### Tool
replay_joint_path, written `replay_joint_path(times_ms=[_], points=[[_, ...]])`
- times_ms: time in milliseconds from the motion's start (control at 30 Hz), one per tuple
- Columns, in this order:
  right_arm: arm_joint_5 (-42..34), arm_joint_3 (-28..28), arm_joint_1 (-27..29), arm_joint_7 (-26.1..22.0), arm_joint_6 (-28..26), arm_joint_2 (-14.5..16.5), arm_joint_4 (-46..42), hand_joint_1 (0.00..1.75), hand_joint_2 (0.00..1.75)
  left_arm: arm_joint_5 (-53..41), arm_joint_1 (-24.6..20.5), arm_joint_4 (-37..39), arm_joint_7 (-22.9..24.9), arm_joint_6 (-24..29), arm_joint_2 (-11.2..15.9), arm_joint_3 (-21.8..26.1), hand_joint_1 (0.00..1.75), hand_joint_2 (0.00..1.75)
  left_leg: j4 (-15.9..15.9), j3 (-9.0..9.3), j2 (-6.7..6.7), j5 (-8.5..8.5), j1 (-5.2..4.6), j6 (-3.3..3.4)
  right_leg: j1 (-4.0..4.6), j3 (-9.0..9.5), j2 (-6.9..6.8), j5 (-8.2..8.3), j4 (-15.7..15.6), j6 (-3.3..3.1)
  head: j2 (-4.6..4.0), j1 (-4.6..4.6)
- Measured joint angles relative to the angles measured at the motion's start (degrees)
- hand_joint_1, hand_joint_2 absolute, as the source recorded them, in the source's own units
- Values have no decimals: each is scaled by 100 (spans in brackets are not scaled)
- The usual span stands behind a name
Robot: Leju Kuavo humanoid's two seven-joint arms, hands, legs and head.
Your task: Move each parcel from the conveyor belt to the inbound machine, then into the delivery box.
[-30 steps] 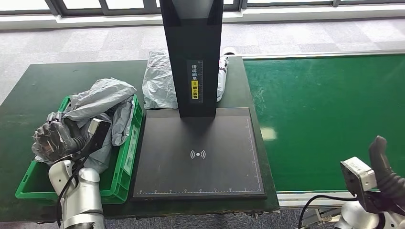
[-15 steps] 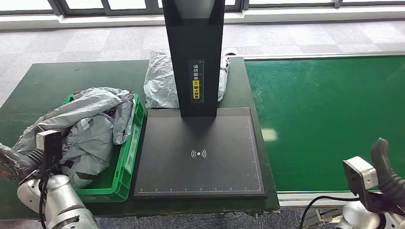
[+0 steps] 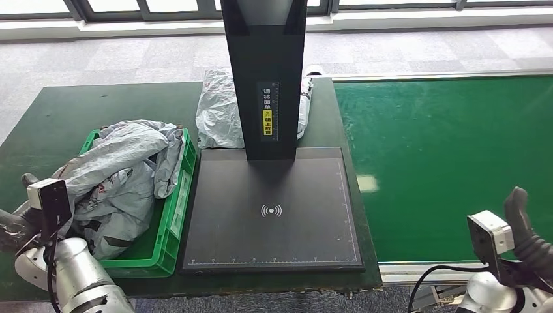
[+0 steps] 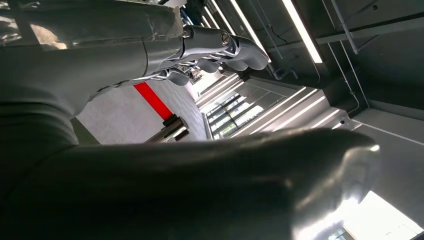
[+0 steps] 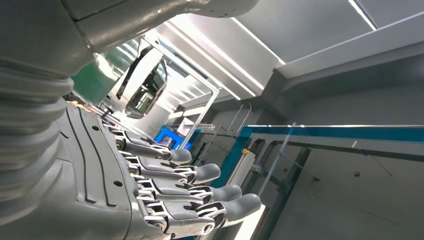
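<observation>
Crumpled grey plastic parcels (image 3: pixel 124 173) lie heaped in the green plastic crate (image 3: pixel 171 222), which sits touching the left edge of the flat black scanner pad (image 3: pixel 270 212). Behind the pad, either side of its tall black column (image 3: pixel 264 72), another grey bagged parcel (image 3: pixel 218 111) rests on the dark green table (image 3: pixel 52 117). Right of the pad runs the bright green conveyor belt (image 3: pixel 450 163). The left hand (image 4: pixel 210 47) is empty, fingers apart. The right hand (image 5: pixel 165 200) is empty too, fingers stretched out and spread.
</observation>
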Motion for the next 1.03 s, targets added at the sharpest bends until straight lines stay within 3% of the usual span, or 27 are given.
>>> replay_joint_path(times_ms=[267,367,467,600,833,933,1033], points=[[-43,-29,-7,0,-1,1,24,0,175,775,213,-178,0,0,-14,-411,0,0,0,0,0,0,0,0,0,-2,0,0,0,0,-1,0],[-212,-26,11,-4,-1,8,53,0,175,1921,523,-317,0,-52,-39,-1099,0,0,0,1,1,-1,0,1,-1,-3,2,0,-1,0,1,0],[-589,227,92,-7,2,15,191,0,175,3757,992,-490,-1,-604,-68,-2328,0,0,1,-9,-7,-4,0,5,0,-2,-8,-1,-2,2,1,1],[-955,912,143,-10,14,-9,469,0,175,4691,1184,-675,-2,-1544,-51,-3548,0,175,2,-41,-13,-6,0,7,-1,3,-18,-1,-2,5,0,-1],[-1679,3029,371,-9,395,-134,1442,0,175,5579,1598,-1089,-2,-3389,81,-4954,0,175,1,-19,-14,-3,2,-1,6,-5,-15,-6,2,1,0,-2],[-1683,3782,312,-7,617,-134,1880,0,175,5653,1746,-1191,-2,-3714,135,-5485,0,175,1,-19,-23,0,5,-2,8,-6,-21,-5,4,-1,0,-1],[-1705,4198,233,-7,764,-133,2156,0,175,5654,1773,-1224,-2,-3810,155,-5793,0,175,1,-20,-28,0,8,-2,6,-7,-23,-6,4,0,-1,-1]])
